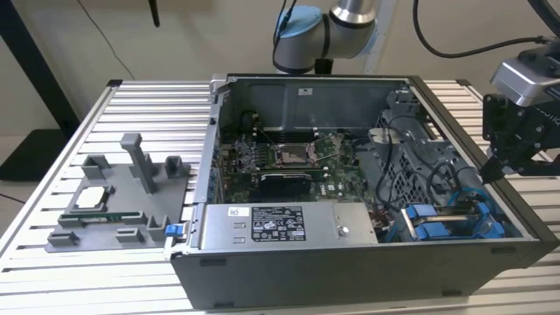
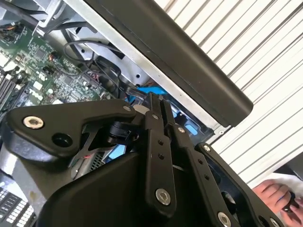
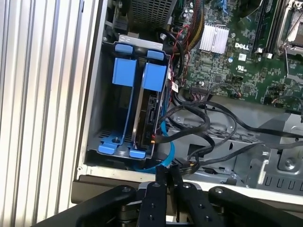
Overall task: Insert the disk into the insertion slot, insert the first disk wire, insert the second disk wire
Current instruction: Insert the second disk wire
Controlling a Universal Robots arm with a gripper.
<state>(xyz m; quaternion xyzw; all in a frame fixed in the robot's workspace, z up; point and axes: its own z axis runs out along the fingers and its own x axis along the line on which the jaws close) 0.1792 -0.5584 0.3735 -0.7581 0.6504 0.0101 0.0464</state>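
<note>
The disk [image 3: 147, 106] stands on edge in its blue frame inside the insertion slot [image 3: 106, 94], the grey bay with blue clips at the case's near right corner [image 1: 450, 220]. A blue wire [image 3: 170, 144] loops from the disk's end toward the case wall, with black wires [image 3: 203, 123] beside it. My gripper [image 3: 165, 172] hangs over the case's right rim [image 1: 490, 174], fingers pressed together [image 2: 154, 101], tips just short of the blue wire's loop. I see nothing between the fingers, and I cannot tell whether they touch the wire.
The open case holds the motherboard [image 1: 289, 157] and a grey power supply box [image 1: 280, 226]. A grey fixture [image 1: 122, 197] with small parts sits on the slatted table at the exterior view's left. A person's hand [image 2: 277, 194] is beyond the table's edge.
</note>
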